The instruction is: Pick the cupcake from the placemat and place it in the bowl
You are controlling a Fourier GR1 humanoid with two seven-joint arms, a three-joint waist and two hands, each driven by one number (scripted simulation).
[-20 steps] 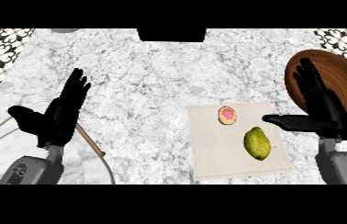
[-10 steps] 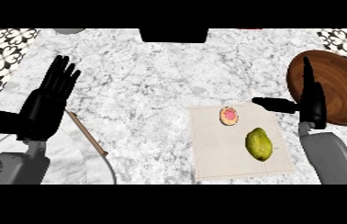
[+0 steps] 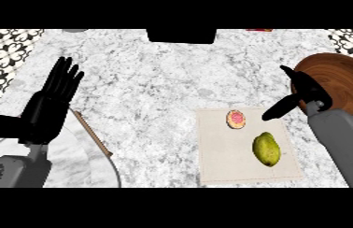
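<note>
head view looks steeply down on a grey-white marble counter [image 3: 172, 77]. at the right lies a pale square placemat [image 3: 221, 164]. the cupcake [image 3: 236, 118], small and round with a pink top, sits near the mat's far edge, upright and untouched. a yellow-green fruit [image 3: 267, 149] lies on the same mat, nearer to us and apart from the cupcake. the bowl [image 3: 334, 75], dark brown wood, sits at the view's right edge, just beyond the mat's far right corner, and is partly cut off.

our right hand [image 3: 307, 92] hangs between the bowl and the cupcake, over the mat's far right corner. its fingers are straight and its thumb is spread away from them, pointing toward the cupcake. it holds nothing. we judge it is set wide like this so it can close round the cupcake from the side. the fruit close by is what we would need to steer clear of.

our left hand [image 3: 50, 108] rests at the view's left, fingers up and spread, well apart from the mat. a thin wooden stick [image 3: 93, 134] lies on the counter beside it.

we judge the reach is under way and the grasp not yet made. the bowl is close, so the carry should be short.
</note>
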